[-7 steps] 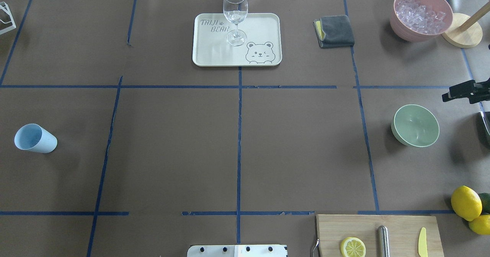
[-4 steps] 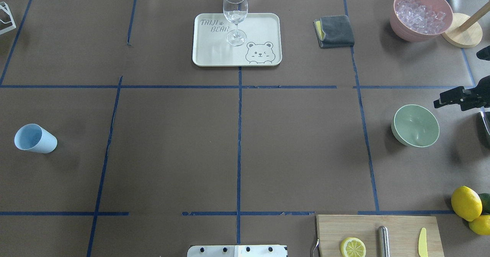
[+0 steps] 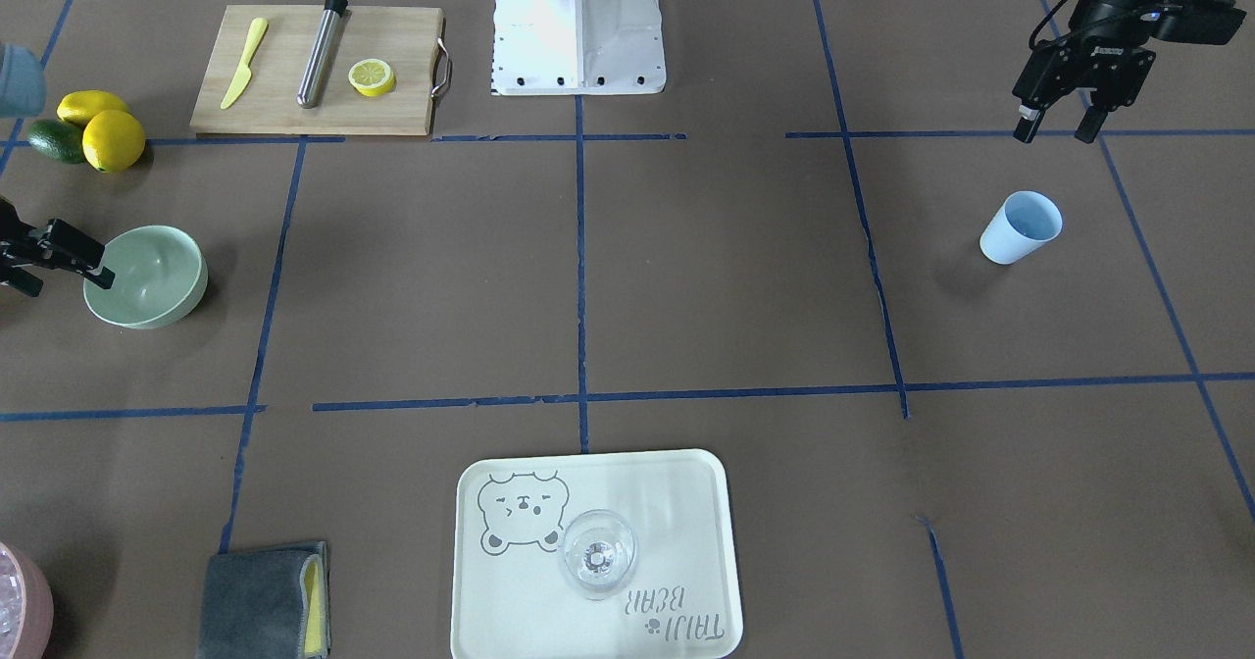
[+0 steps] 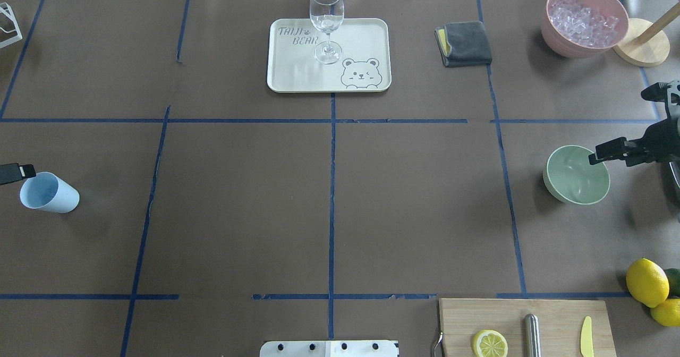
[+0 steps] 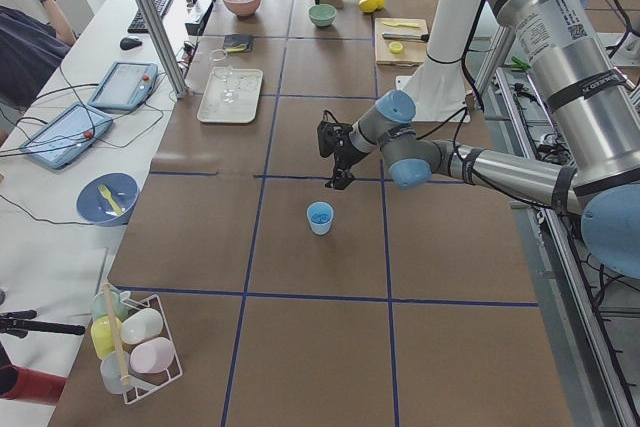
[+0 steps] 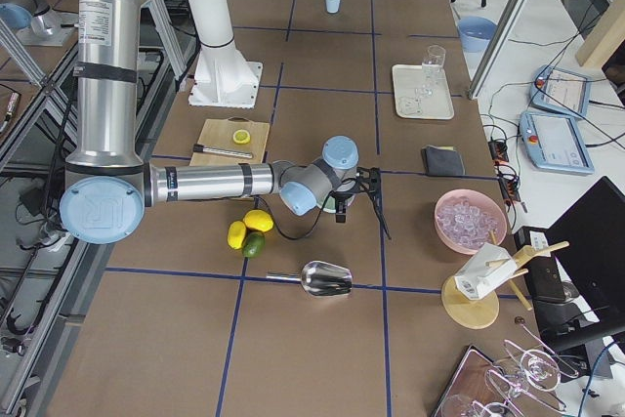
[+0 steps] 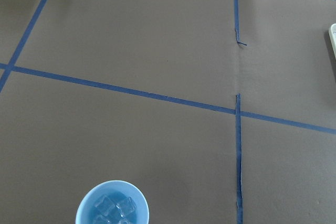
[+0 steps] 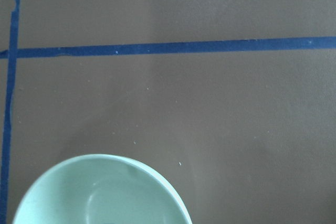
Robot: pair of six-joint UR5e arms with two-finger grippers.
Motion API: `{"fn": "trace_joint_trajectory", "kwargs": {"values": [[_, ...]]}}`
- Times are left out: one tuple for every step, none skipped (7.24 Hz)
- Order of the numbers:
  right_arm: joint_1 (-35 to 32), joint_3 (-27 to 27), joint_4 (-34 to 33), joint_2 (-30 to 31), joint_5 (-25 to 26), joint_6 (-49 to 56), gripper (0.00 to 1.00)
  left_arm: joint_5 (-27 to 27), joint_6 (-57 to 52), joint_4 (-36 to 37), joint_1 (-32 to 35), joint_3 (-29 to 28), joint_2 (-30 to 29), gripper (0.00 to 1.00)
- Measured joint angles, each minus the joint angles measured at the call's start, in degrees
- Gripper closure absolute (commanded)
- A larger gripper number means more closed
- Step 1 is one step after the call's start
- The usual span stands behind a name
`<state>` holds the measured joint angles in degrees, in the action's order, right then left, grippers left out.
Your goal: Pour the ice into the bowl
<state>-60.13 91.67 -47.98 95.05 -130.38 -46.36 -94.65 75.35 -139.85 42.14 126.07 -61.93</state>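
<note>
finds the ice (image 7: 113,209) as a few clear cubes in the bottom of the blue cup (image 4: 49,192), upright at 9 o'clock on the table (image 4: 239,203) in the overhead view. puts the green bowl (image 4: 576,175) across at 3 o'clock, well apart from the cup, upright, with nothing visible inside.

shows the left gripper (image 3: 1054,135) with jaws spread wide and nothing between them, hanging near the cup on the side toward the robot's base. brings a change here: catches one black finger (image 4: 13,172) at the overhead's left edge, just beside the cup's rim at 10 o'clock, where a second ago shows only bare paper.

shows the right gripper (image 4: 619,127) spread wide too, and empty. a second ago keeps it out by the right edge, apart from the bowl at its 2 o'clock. now lays its nearer fingertip (image 4: 597,158) across the bowl's rim at 2 o'clock in the overhead view. cannot tell whether touching the rim or floating above it.

leaves cup and bowl exactly where they stand before. same for the tray (image 4: 361,38) with its glass (image 4: 326,14) at 12 o'clock, the grey cloth (image 4: 467,43), the pink bowl (image 4: 563,49) of cubes at 1 o'clock, and the board (image 4: 462,320) at 5 o'clock.
</note>
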Motion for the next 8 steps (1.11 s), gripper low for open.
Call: {"fn": "trace_joint_trajectory", "kwargs": {"values": [[1.10, -2.36, 4.75, 0.16, 0.29, -1.66, 0.92, 1.54, 0.67, 0.01, -0.85, 0.36, 0.74, 0.01], [1.91, -3.48, 8.53, 0.46, 0.21, -4.16, 1.00, 2.33, 0.91, 0.01, -1.18, 0.63, 1.15, 0.05], [2.55, -3.93, 10.76, 0.94, -0.02, -5.58, 1.00, 2.62, 0.98, 0.01, -1.30, 0.90, 1.35, 0.06], [2.85, -4.09, 11.87, 1.33, -0.40, -6.11, 1.00, 2.72, 1.01, 0.01, -1.36, 1.08, 1.42, 0.01], [2.95, -4.02, 12.33, 1.52, -0.89, -6.38, 1.00, 2.80, 1.02, 0.01, -1.50, 1.15, 1.44, 0.00], [2.95, -3.56, 12.51, 1.59, -2.05, -6.80, 1.00, 3.41, 1.11, 0.01, -2.08, 1.23, 1.51, 0.00], [2.91, -2.37, 12.59, 1.59, -4.10, -8.04, 1.00, 4.86, 2.04, 0.01, -3.42, 1.31, 1.73, 0.00], [2.81, -0.26, 12.59, 1.35, -6.10, -10.83, 1.00, 7.24, 4.05, 0.01, -5.91, 1.37, 2.30, 0.00]]}}
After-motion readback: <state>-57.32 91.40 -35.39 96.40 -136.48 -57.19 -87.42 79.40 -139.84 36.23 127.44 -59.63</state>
